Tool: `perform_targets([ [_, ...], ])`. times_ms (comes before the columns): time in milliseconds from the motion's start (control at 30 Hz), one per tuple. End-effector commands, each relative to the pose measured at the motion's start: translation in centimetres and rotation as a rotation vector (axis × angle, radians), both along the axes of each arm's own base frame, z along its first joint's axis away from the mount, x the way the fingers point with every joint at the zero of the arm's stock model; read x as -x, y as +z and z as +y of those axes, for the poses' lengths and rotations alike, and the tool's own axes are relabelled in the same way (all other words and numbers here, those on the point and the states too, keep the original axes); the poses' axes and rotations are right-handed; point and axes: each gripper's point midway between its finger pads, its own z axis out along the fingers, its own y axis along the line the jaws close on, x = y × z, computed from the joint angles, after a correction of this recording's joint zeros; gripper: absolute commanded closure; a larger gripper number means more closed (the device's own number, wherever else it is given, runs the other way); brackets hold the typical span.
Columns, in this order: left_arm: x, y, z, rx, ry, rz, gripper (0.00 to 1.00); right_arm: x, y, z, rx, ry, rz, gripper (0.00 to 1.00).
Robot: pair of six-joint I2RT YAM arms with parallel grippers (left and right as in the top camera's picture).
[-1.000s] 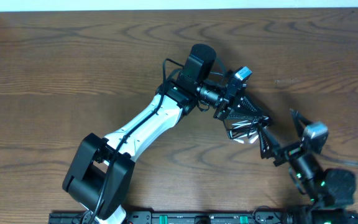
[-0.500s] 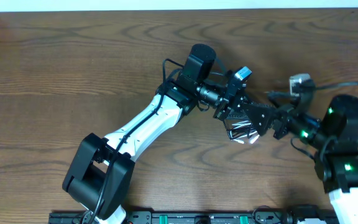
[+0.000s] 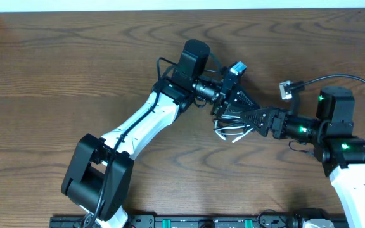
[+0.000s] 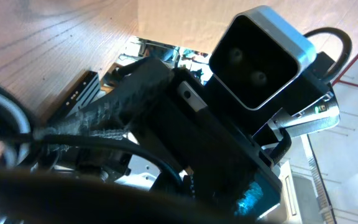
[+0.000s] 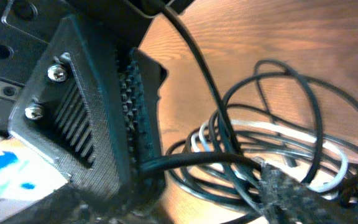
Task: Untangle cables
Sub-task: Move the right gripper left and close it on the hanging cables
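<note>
The cables (image 3: 229, 131) are a tangle of thin black loops and one white loop hanging above the table, under both grippers. In the right wrist view the cable loops (image 5: 291, 140) hang above the wood at the right. My left gripper (image 3: 228, 109) is shut on a black cable that runs out of its ribbed fingers (image 5: 138, 155). My right gripper (image 3: 251, 118) reaches in from the right, and its fingertips (image 5: 284, 190) are still open near black strands of the bundle. The left wrist view shows the right arm's wrist and camera up close, with a blurred black cable (image 4: 73, 140) in front.
The right arm's wrist camera (image 4: 260, 56) sits very close to the left gripper. A thick black wire (image 3: 353, 82) arcs over the right arm. A light strip (image 3: 182, 5) runs along the table's far edge. The arm bases and a rail (image 3: 189, 221) are along the near edge.
The right arm has swung in from the lower right to the bundle. The left gripper and the cables have shifted left.
</note>
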Motion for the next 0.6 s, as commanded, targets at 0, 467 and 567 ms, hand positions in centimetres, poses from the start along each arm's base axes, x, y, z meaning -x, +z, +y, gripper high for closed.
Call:
perform_targets([
  [0,0.9,2.1,0.4,0.042,-0.037,-0.035,0.93,0.9,1.2,1.2,-0.091,0.091,0.029,0.32],
  [467,1.3,2.3,0.5,0.02,-0.057,0.041,0.93,0.5,0.0,1.5,0.005,0.091,-0.03,0.18],
  [567,1.3,2.3,0.5,0.019,-0.056,0.041,0.92,-0.1,0.4,1.4,0.008,0.084,-0.067,0.11],
])
